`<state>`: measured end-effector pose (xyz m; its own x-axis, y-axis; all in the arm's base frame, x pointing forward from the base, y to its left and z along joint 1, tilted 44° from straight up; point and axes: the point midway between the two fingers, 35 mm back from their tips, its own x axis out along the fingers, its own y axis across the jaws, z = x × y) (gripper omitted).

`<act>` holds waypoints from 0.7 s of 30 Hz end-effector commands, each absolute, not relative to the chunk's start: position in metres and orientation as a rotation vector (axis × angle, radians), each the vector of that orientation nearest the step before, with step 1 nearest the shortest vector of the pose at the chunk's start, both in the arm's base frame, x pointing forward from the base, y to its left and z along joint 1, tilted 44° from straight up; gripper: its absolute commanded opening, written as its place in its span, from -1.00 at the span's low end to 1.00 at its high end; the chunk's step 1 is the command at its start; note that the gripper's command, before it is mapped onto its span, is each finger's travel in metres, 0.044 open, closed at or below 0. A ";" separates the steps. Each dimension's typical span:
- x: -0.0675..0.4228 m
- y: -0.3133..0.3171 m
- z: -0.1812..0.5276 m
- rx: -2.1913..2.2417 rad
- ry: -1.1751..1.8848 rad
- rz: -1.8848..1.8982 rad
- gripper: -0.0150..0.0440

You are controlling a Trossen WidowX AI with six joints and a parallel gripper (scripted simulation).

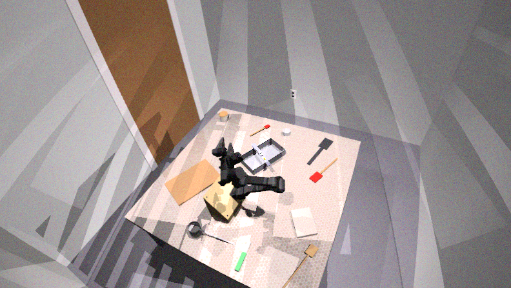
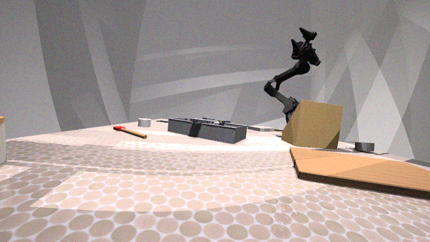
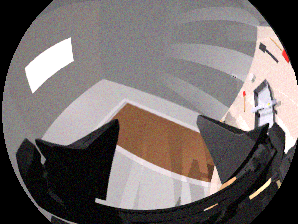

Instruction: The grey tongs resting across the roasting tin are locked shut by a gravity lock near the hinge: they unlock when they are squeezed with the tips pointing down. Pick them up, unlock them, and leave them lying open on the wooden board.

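The grey tongs point(image 1: 260, 154) point(image 2: 212, 119) lie shut across the dark grey roasting tin point(image 1: 274, 149) point(image 2: 222, 134) near the middle of the table. In the wrist view the tongs point(image 3: 265, 103) show small at the right edge. The wooden board point(image 1: 191, 181) point(image 2: 361, 170) lies flat to the left of the arm's base. My gripper point(image 1: 226, 144) point(image 2: 307, 32) point(image 3: 160, 121) is open and empty. It is raised high above the table, pointing up and away, left of the tin and well apart from the tongs.
The arm stands beside a tan box point(image 1: 221, 203) point(image 2: 312, 124). Around the table lie two red spatulas point(image 1: 316, 176) point(image 1: 264, 128), a black spatula point(image 1: 320, 150), a white puck point(image 1: 286, 132), a corked jar point(image 1: 222, 115), a white slab point(image 1: 304, 221), a metal ladle point(image 1: 195, 228) and a green bar point(image 1: 240, 261).
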<state>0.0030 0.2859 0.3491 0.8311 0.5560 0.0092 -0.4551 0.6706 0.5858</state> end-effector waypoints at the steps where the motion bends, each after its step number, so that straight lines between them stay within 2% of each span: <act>1: 0.003 0.287 0.350 0.606 0.175 0.582 0.78; 5: 0.010 0.298 0.345 0.594 0.168 0.592 0.42; 6: 0.013 0.301 0.343 0.597 0.168 0.584 0.39; 10: 0.023 0.311 0.335 0.564 0.168 0.614 0.39; 21: 0.107 0.330 0.284 0.553 0.175 0.383 0.39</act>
<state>0.0846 0.3283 0.2993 0.8888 0.4571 -0.0333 -0.3667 0.7529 0.5466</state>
